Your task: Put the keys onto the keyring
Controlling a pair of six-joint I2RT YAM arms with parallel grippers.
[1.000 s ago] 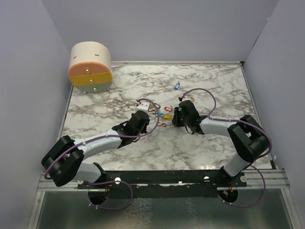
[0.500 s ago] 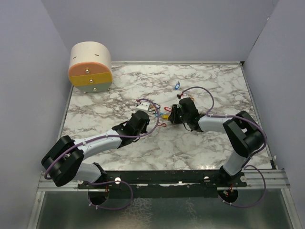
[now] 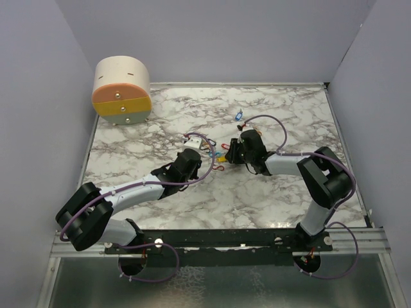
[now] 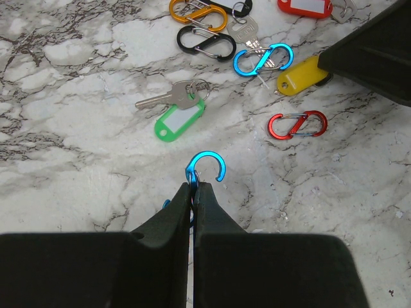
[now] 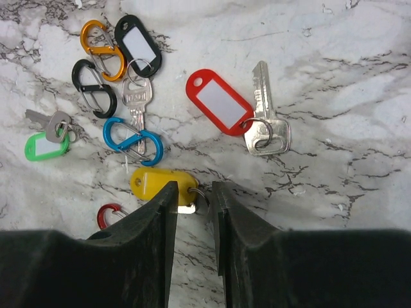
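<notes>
Yellow key (image 5: 154, 183) partly behind right gripper (image 5: 191, 190)

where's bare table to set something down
Free: far right corner past the small blue item, left side in front of the drawer box, near strip by the rail. Crowded: centre, keys between left claw, shut on a blue clip, and right claw.

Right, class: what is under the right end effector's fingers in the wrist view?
The yellow tag's ring and a sliver of silver metal show between the fingers. The rest of that metal, likely its key, is covered, as is half the red carabiner.
</notes>
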